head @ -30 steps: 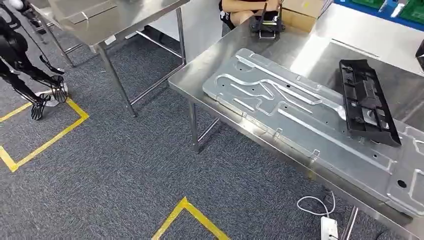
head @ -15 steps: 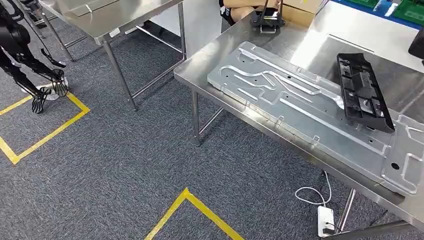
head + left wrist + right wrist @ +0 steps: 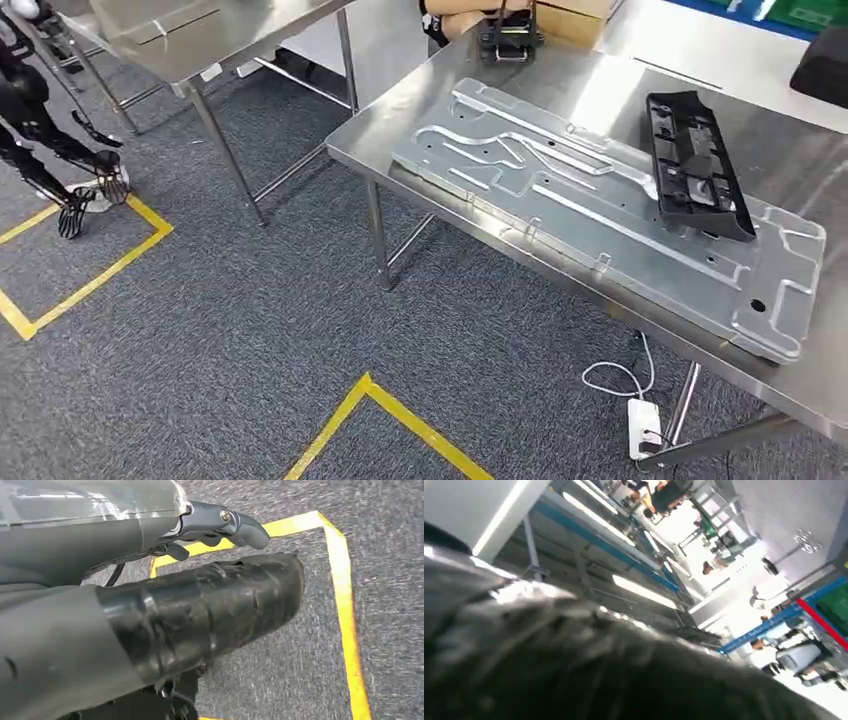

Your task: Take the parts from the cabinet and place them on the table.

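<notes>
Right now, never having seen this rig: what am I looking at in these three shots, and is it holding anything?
It is a two-legged humanoid robot with a camera on its head and one behind each hand.

The head view looks forward and down at a steel table. On it lies a large stamped metal plate, with a long black part resting across the plate's far end. A smaller black part sits at the table's far edge, next to a person.

The left wrist view looks down past the left hand at grey carpet and yellow floor tape. That hand holds nothing.

The right wrist view points up at ceiling lights. The dark blur close to the lens is probably the right hand, and its state is unclear.
</notes>
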`<action>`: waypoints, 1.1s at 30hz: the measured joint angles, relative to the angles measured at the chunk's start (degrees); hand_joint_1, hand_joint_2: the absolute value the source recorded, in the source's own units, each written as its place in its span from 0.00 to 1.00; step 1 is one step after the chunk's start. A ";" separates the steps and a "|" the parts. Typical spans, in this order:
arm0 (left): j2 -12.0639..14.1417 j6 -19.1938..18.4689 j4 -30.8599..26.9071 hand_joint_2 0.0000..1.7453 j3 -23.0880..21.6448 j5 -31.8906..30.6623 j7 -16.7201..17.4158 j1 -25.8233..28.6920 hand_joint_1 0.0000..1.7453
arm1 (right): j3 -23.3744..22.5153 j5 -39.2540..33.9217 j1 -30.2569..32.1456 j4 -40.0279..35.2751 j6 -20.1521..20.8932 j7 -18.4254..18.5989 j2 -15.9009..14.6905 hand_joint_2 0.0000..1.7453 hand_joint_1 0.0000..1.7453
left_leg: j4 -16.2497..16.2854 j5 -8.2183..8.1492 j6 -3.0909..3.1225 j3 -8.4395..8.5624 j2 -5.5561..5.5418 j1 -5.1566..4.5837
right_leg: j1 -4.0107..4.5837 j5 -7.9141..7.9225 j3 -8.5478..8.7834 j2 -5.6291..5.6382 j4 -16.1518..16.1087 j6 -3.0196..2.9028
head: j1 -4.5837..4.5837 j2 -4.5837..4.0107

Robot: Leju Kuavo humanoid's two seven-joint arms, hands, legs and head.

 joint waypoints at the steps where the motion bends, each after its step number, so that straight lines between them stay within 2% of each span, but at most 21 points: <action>1: 0.00 -0.02 0.00 0.00 0.00 0.00 0.00 0.02 0.00 | 0.00 0.11 -0.09 0.00 0.11 0.00 0.05 0.00 0.00 | -5.27 1.24 0.29 2.68 -1.83 0.09 | -0.12 -0.09 -0.27 0.40 0.30 0.14 | 0.00 -0.02; 2: 0.07 -0.09 0.00 0.00 0.00 0.00 0.02 0.03 0.00 | 0.04 0.20 -0.43 0.00 0.33 0.00 0.13 0.00 0.00 | -6.43 0.12 0.53 4.14 -3.30 0.36 | 0.01 -0.01 -0.78 0.88 0.46 0.55 | 0.02 -0.02; 4: 0.07 -0.15 0.00 0.00 0.00 0.00 0.00 0.17 0.00 | 0.15 0.31 -0.46 -0.02 0.48 -0.02 0.46 0.00 0.00 | -6.90 0.50 0.64 3.71 -2.57 0.15 | -0.17 0.37 -1.04 2.02 0.44 1.34 | 0.02 0.00; 6: 0.02 -0.18 0.00 0.00 0.00 0.00 0.00 0.00 0.00 | 0.15 0.55 -0.63 -0.02 0.53 -0.02 0.46 0.00 0.00 | -7.77 0.84 1.43 3.81 -1.33 0.24 | -0.25 0.93 -1.29 3.31 -0.14 2.37 | 0.00 -0.02; 7: 0.00 -0.22 0.00 0.00 0.00 0.00 0.00 -0.06 0.00 | 0.15 0.64 -0.71 -0.02 0.55 -0.02 0.37 0.00 0.00 | -8.54 1.32 1.87 4.05 -0.27 0.47 | -0.51 0.36 -1.51 2.07 0.54 2.31 | 0.04 -0.02; 9: 0.04 -0.22 0.00 0.00 0.00 0.00 0.00 0.06 0.00 | 0.15 0.83 -1.60 0.00 0.68 0.00 0.15 0.00 0.00 | -8.93 1.61 2.29 3.90 0.67 0.29 | -0.15 -3.54 -4.32 -1.45 6.23 2.62 | 0.07 0.00; 11: 0.04 -0.24 0.00 0.00 0.00 0.00 0.00 0.13 0.00 | 0.33 0.88 -1.54 -0.02 0.96 -0.07 0.22 0.00 0.00 | -8.85 1.56 2.34 3.74 2.07 0.14 | -0.22 -7.02 -8.23 -2.18 14.85 2.99 | 0.07 0.00; 12: 0.04 -0.33 0.00 0.00 0.00 0.00 0.02 0.10 0.00 | 0.55 0.90 -1.59 -0.02 1.05 -0.07 0.22 0.00 0.00 | -8.79 1.54 2.37 3.65 2.76 0.08 | -0.27 -7.05 -9.06 -2.33 16.63 3.12 | 0.07 -0.02; 13: 0.02 -0.33 0.00 0.00 0.00 0.00 0.02 0.08 0.00 | 0.77 0.94 -1.74 -0.02 1.16 -0.07 0.22 0.00 0.00 | -8.68 1.48 2.40 3.62 3.39 0.07 | -0.30 -5.78 -8.45 -2.44 15.54 3.17 | 0.07 -0.02; 15: 0.02 -0.42 0.00 0.00 0.00 0.00 0.02 0.09 0.00 | 0.98 0.96 -2.22 -0.02 1.38 -0.07 0.22 0.00 0.00 | -8.31 1.10 2.20 3.74 4.49 0.07 | -0.27 -1.04 -3.90 -3.47 6.94 3.01 | 0.07 0.00; 16: 0.00 -0.44 0.00 0.00 0.00 0.00 0.02 0.09 0.00 | 1.03 0.96 -2.52 -0.02 1.38 -0.07 0.22 0.00 0.00 | -8.00 0.85 2.03 3.84 5.10 -0.01 | -0.18 1.01 -0.98 -5.24 1.47 2.82 | 0.07 -0.02; 17: 0.04 -0.48 0.00 0.00 0.00 0.00 0.02 0.09 0.00 | 1.09 0.98 -2.60 -0.02 1.38 -0.07 0.22 0.00 0.00 | -7.94 0.68 1.78 3.87 5.47 -0.40 | 0.64 -0.12 -0.72 -7.60 0.47 2.17 | 0.07 -0.02; 22: 0.04 -0.68 0.00 0.00 0.00 0.00 0.04 -0.07 0.00 | 1.46 1.01 -2.92 -0.07 1.44 -0.09 0.22 0.00 0.00 | -7.99 0.14 0.67 4.58 8.64 -0.75 | 0.37 0.78 -1.38 -3.78 0.08 0.85 | 0.04 -0.02; 23: 0.09 -0.68 0.00 0.00 0.00 0.00 0.04 -0.10 0.00 | 1.49 1.01 -3.18 -0.07 1.42 -0.07 0.22 0.00 0.00 | -6.08 -1.51 0.21 3.71 6.31 -0.31 | 0.07 1.06 -1.21 -3.30 -0.22 0.44 | 0.02 0.00; 25: 0.09 -0.68 0.00 0.00 0.00 0.00 0.04 -0.03 0.00 | 1.77 1.01 -3.23 -0.04 1.38 -0.07 0.53 0.00 0.00 | 2.98 -6.34 -0.03 -0.41 2.24 -0.12 | -0.01 1.28 -1.52 -1.91 -0.17 0.08 | 0.00 -0.02; 27: 0.09 -0.68 0.00 0.00 0.00 0.00 0.04 0.07 0.00 | 1.97 0.77 -2.95 -0.07 1.36 -0.18 0.77 0.00 0.00 | 10.52 -8.53 0.03 -4.23 1.05 -0.14 | 0.04 1.31 -1.81 -0.32 0.04 0.04 | 0.00 -0.02; 28: 0.09 -0.68 0.00 0.00 0.00 0.00 0.04 0.12 0.00 | 1.97 0.66 -2.96 -0.07 1.33 -0.17 0.77 0.00 0.00 | 10.71 -7.63 0.21 -4.54 0.86 -0.16 | 0.09 1.30 -1.87 0.42 0.18 0.04 | 0.00 -0.02; 30: 0.09 -0.68 0.00 0.00 0.00 0.00 0.04 0.16 0.00 | 1.99 0.50 -3.03 -0.07 1.25 -0.11 0.77 0.00 0.00 | 2.96 -2.30 0.85 -1.23 0.13 -0.17 | 0.23 1.28 -1.89 2.09 0.38 0.05 | 0.00 -0.02; 31: 0.09 -0.68 0.00 0.00 0.00 0.00 0.02 0.17 0.00 | 1.97 0.46 -3.02 -0.07 1.16 -0.09 0.79 0.00 0.00 | -2.54 0.35 1.33 1.22 -1.38 -0.19 | 0.25 1.29 -1.89 2.89 0.39 0.06 | 0.00 -0.02; 32: 0.35 -0.68 0.00 0.00 0.00 0.00 0.02 0.24 0.00 | 2.01 0.37 -3.06 -0.07 1.16 -0.09 0.79 0.00 0.00 | -5.91 0.76 1.86 2.47 -4.36 -0.10 | 0.18 1.30 -2.10 3.40 0.44 0.15 | 0.07 -0.02; 33: 0.37 -0.68 0.00 0.00 0.00 0.00 -0.02 0.27 0.00 | 2.01 0.35 -3.07 -0.04 1.16 -0.02 0.81 0.00 0.00 | -7.27 0.61 1.70 3.30 -4.29 0.17 | 0.41 1.27 -2.43 4.27 0.76 0.47 | 0.04 0.00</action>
